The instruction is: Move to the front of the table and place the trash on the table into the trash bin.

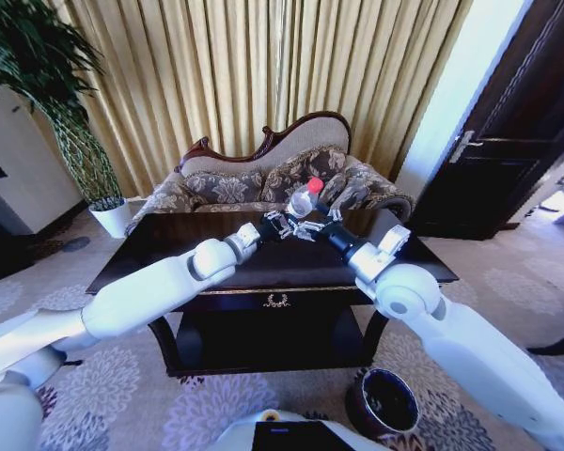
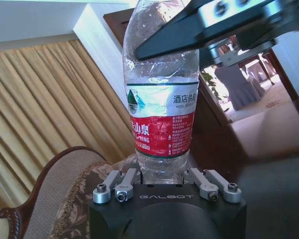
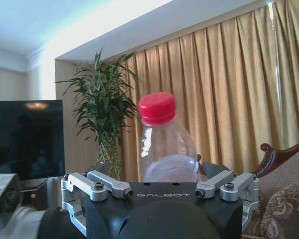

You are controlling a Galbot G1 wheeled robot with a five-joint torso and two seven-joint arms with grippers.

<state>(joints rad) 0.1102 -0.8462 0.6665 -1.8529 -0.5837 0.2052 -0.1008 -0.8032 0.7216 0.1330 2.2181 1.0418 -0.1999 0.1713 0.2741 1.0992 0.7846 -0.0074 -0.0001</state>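
Observation:
A clear plastic bottle with a red cap and red label is held tilted above the middle of the black, gold-trimmed table. My left gripper is shut on its base. In the left wrist view the bottle rises straight out of that gripper, and my right gripper reaches across its upper part. From the other side my right gripper meets the bottle; the capped top stands just beyond it. The dark round trash bin stands on the carpet at the table's front right.
A patterned sofa stands right behind the table, with curtains behind it. A white plant pot with a tall plant is at the back left and a dark door at the right. Open carpet lies in front.

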